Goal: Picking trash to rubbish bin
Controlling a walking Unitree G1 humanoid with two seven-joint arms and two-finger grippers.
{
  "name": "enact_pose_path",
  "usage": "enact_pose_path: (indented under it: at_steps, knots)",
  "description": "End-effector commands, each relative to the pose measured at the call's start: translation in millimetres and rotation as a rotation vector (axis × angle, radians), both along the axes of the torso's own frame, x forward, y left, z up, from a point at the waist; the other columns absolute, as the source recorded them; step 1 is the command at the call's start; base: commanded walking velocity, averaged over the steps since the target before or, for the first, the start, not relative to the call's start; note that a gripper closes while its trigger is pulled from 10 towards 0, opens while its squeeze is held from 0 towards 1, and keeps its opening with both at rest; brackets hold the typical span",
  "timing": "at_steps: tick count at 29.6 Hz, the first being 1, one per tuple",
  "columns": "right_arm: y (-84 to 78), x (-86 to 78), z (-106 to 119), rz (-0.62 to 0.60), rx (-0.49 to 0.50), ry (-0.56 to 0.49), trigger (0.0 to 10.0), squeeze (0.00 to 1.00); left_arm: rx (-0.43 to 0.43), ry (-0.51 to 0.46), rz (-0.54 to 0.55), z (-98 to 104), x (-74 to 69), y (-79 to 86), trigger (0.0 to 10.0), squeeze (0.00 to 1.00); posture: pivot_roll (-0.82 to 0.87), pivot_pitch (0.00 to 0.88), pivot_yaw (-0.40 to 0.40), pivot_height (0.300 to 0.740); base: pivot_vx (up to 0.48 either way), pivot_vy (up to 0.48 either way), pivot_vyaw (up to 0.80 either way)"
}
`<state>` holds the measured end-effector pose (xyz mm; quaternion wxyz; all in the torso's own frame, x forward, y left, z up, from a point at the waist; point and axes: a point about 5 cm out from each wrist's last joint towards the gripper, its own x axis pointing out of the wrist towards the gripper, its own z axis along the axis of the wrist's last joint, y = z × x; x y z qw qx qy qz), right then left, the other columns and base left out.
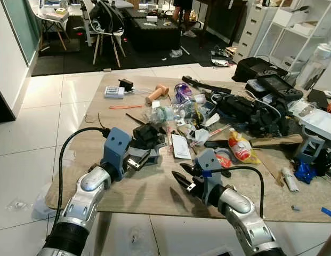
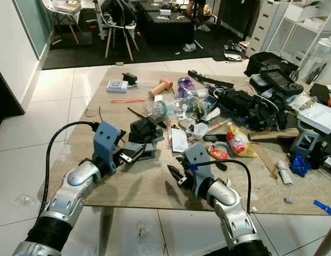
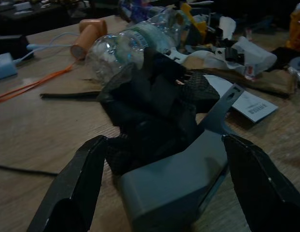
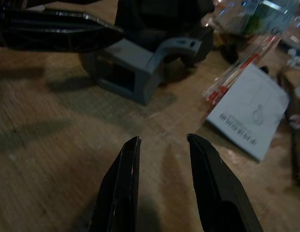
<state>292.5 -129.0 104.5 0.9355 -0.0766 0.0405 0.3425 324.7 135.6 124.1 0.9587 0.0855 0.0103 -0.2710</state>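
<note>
My left claw (image 1: pixel 145 156) stood wide open over the table (image 1: pixel 154 192), its fingers (image 3: pixel 77 188) either side of a grey block (image 3: pixel 174 183), with black crumpled trash (image 3: pixel 150 101) just beyond the block and a clear bottle (image 3: pixel 125 48) behind that. My right claw (image 1: pixel 182 181) hovered low nearby, narrowly parted and holding nothing, a white card (image 4: pixel 251 111) ahead of it.

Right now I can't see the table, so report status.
Left gripper open around grey block and black bundle. Right gripper open, empty, low over table. Plastic bottle just behind; clutter crowds beyond.
</note>
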Motion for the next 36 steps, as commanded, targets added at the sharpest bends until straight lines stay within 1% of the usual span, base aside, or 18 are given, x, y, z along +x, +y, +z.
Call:
enact_pose_path:
  at_steps: [1,9,13,14,15,16,17,18,20,22,24,26,29,31,33,34,35,36]
  knots:
    - [0.3,0.5,-2.1,0.01,-0.003,0.015,10.0,0.0,0.028,-0.001,-0.033,-0.5,1.2,-2.5,10.0,1.0,-0.08,0.039,-0.043,0.74,0.0,0.0,0.0]
    - [1.4,1.2,2.0,0.041,0.009,0.017,10.0,0.0,0.029,-0.007,-0.056,0.9,3.4,0.6,10.0,1.0,-0.09,0.05,-0.04,0.74,0.0,0.0,0.0]
    - [0.5,0.9,0.5,0.045,0.016,0.026,10.0,0.0,0.056,-0.001,-0.084,0.8,7.2,8.5,10.0,1.0,-0.09,0.054,-0.039,0.74,0.0,0.0,0.0]
    - [-0.1,1.1,0.4,0.042,0.021,0.029,10.0,0.0,0.06,0.002,-0.09,1.3,8.1,10.8,10.0,0.96,-0.09,0.054,-0.039,0.74,0.0,0.0,0.0]
    - [-0.1,1.1,0.4,0.042,0.021,0.029,10.0,0.0,0.06,0.002,-0.09,1.3,8.1,10.8,10.0,0.96,-0.09,0.054,-0.039,0.74,0.0,0.0,0.0]
    - [-0.4,0.9,0.5,0.043,0.024,0.03,10.0,0.0,0.077,0.003,-0.093,1.4,9.6,14.5,10.0,0.39,-0.09,0.054,-0.038,0.74,0.0,0.0,0.0]
    - [-0.4,0.7,0.4,0.045,0.024,0.031,10.0,0.0,0.106,-0.006,-0.079,1.8,12.4,19.2,10.0,0.0,-0.09,0.055,-0.037,0.74,0.0,0.0,0.0]
    - [-0.1,-0.2,-0.4,0.053,0.022,0.037,10.0,0.0,0.157,-0.01,-0.06,1.8,17.7,26.3,10.0,0.0,-0.09,0.059,-0.038,0.74,0.0,0.0,0.0]
    - [0.5,-1.6,-1.4,0.07,0.019,0.05,10.0,0.0,0.19,-0.009,-0.068,2.4,21.2,28.7,10.0,0.0,-0.09,0.058,-0.037,0.74,0.0,0.0,0.0]
    - [1.0,-2.5,-2.1,0.081,0.018,0.061,10.0,0.0,0.201,-0.008,-0.079,2.9,22.4,28.7,10.0,0.0,-0.09,0.059,-0.034,0.74,0.0,0.0,0.0]
    - [2.0,-5.0,-3.8,0.11,0.006,0.083,10.0,0.0,0.22,-0.003,-0.11,3.6,24.6,27.2,10.0,0.0,-0.09,0.059,-0.034,0.74,0.0,0.0,0.0]
    - [2.4,-6.7,-5.2,0.128,-0.003,0.1,10.0,0.0,0.245,0.034,-0.187,1.6,25.3,22.9,10.0,0.0,-0.1,0.06,-0.029,0.74,0.0,0.0,0.0]
    - [2.1,-6.7,-5.1,0.126,-0.004,0.1,10.0,0.0,0.24,0.066,-0.233,-0.1,24.5,20.5,10.0,0.0,-0.1,0.06,-0.029,0.74,0.0,0.0,0.0]
    - [1.5,-7.0,-4.6,0.126,-0.002,0.101,10.0,0.0,0.201,0.092,-0.291,0.1,22.8,17.8,10.0,0.0,-0.1,0.062,-0.027,0.74,0.0,0.0,0.0]
    - [0.7,-7.5,-4.3,0.127,-0.001,0.105,10.0,0.0,0.157,0.131,-0.383,-0.5,18.4,14.1,10.0,0.0,-0.1,0.063,-0.028,0.74,0.0,0.0,0.0]
    - [0.7,-7.5,-4.3,0.127,-0.001,0.105,10.0,0.0,0.157,0.131,-0.383,-0.5,18.4,14.1,10.0,0.0,-0.1,0.063,-0.028,0.74,0.0,0.0,0.0]
    - [-0.2,-7.8,-4.1,0.129,-0.003,0.109,10.0,0.0,0.165,0.142,-0.418,-2.7,16.7,12.4,10.0,0.0,-0.1,0.064,-0.028,0.74,0.0,0.0,0.0]
    - [-0.2,-7.8,-4.1,0.129,-0.003,0.109,10.0,0.0,0.165,0.142,-0.418,-2.7,16.7,12.4,10.0,0.0,-0.1,0.064,-0.028,0.74,0.0,0.0,0.0]
